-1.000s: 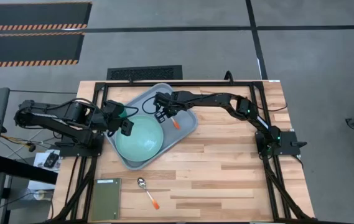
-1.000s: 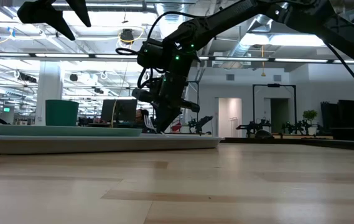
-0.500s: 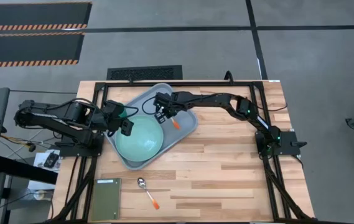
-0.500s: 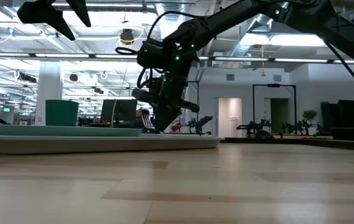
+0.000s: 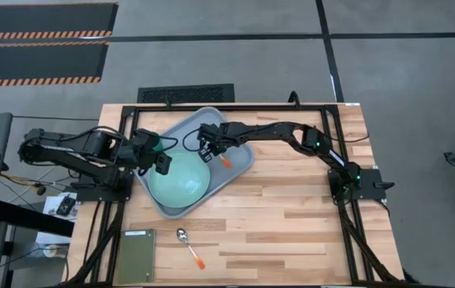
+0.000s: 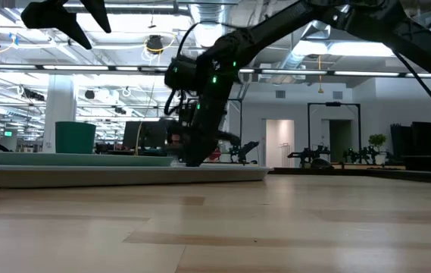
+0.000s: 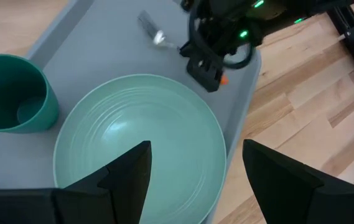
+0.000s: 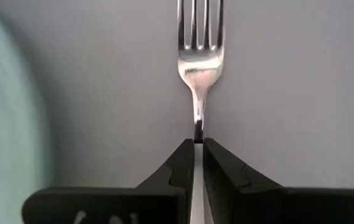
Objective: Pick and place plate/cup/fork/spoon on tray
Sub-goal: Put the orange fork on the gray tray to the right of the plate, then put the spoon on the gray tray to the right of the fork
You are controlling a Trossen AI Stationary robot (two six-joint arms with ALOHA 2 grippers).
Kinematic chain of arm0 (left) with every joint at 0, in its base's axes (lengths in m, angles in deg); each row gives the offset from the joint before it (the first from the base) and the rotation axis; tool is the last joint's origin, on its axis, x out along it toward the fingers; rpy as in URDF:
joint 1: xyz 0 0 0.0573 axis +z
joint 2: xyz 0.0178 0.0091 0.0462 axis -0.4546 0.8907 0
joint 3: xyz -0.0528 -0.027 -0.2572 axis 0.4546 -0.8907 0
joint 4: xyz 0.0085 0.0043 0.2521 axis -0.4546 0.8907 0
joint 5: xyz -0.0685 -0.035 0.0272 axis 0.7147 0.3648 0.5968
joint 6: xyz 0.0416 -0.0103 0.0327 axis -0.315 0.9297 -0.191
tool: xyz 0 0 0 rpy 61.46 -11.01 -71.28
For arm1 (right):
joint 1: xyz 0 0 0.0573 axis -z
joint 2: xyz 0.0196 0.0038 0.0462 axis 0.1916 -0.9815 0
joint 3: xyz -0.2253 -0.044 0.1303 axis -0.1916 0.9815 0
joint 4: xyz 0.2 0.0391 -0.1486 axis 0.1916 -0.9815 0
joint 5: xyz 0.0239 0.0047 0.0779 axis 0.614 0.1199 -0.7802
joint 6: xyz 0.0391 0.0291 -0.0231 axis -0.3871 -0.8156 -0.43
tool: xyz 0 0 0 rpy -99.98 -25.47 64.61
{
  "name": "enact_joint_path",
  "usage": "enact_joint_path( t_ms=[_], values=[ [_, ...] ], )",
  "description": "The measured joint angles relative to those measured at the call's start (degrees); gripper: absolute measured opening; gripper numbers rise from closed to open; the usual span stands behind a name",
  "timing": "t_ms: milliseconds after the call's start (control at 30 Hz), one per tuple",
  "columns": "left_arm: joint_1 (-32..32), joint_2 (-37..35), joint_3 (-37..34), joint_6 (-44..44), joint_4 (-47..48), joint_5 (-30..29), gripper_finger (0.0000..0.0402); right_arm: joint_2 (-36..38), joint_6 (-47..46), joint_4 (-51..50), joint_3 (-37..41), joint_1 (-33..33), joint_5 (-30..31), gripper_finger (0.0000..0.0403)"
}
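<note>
**Fork going on the tray**

The tray (image 5: 239, 164), upper middle of the worktop, is holding the plate (image 5: 179, 178), cup (image 7: 12, 93) and fork (image 8: 200, 59). Right gripper (image 5: 208, 149) jaws are pinching the fork's handle. Left gripper (image 7: 192, 171) jaws are sitting spread above the plate. No readable writing.

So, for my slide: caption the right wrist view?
Right gripper shut on the fork, over the tray beside the plate.

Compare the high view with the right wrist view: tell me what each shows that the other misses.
Only the high view shows the spoon lying on the table outside the tray, and the left gripper open over the plate. Only the right wrist view shows the right gripper shut on the fork's neck. Both show the tray and the plate.
</note>
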Motion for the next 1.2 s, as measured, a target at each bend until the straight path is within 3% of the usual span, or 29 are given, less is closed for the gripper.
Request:
enact_joint_path(
  t_ms=[500, 800, 1000, 1200],
  values=[
    [0.0, 0.0, 0.0, -0.2, 0.01, -0.1, 0.0238, -1.25, -1.11, -0.04, -0.03, -0.12, -1.29, 0.0063],
    [0.0, 0.0, 0.0, -0.41, 0.01, -0.08, 0.0238, -1.25, -1.13, -0.41, -0.34, -0.19, -1.67, 0.0136],
    [0.0, 0.0, 0.0, -0.36, -0.01, 0.25, 0.0238, -1.47, -0.42, -3.26, -4.29, 0.16, -1.97, 0.0184],
    [0.01, 0.0, 0.0, 0.42, -0.1, 3.03, 0.0238, -1.45, 3.72, -11.87, -10.92, 0.14, -1.67, 0.0203]
  ],
)
